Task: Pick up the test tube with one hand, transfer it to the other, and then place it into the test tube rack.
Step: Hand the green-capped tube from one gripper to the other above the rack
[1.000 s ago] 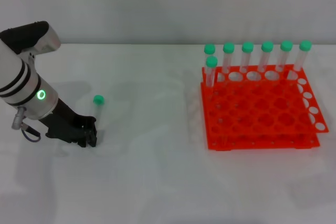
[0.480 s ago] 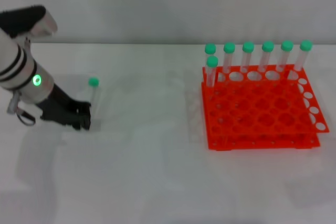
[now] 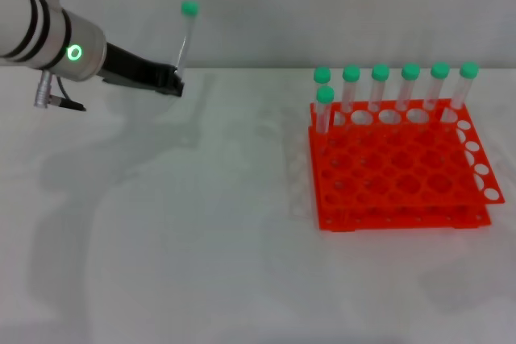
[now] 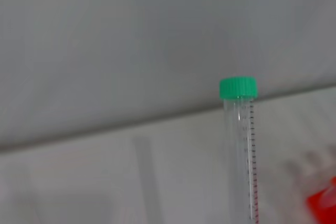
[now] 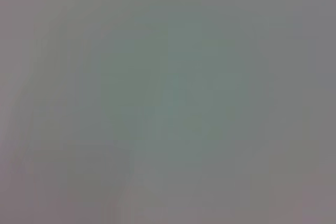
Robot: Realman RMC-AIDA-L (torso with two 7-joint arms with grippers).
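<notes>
- The left gripper (image 3: 174, 84) is up in the air at the far left, well above the white table (image 3: 201, 239).
- Its arm is thick and silver-white, with black bands and a small green ring light (image 3: 74, 52).
- Its black jaws are closed on the bottom end of the test tube (image 3: 185, 38).
- The tube stands almost straight up from the gripper, leaning just a little to the right at the top.
- The tube is clear and thin, and its round green cap (image 3: 189, 8) is at the top, in front of the grey wall.
- In the left wrist view the same tube (image 4: 241, 150) stands tall with its green cap on top, and tiny marks run down its side.
- The test tube rack (image 3: 399, 163) sits on the table at the right, well apart from the gripper and the held tube.
- The rack is bright red, with two levels and many round holes.
- Seven other tubes with green caps stand in the rack.
- Six of them (image 3: 395, 90) stand in a line along the far edge.
- One more tube (image 3: 324, 110) stands just in front of that line, at the rack's left end.
- The rest of the holes in the rack have nothing in them.
- The right gripper does not show in the head view, and the right wrist view is only a grey blur.
</notes>
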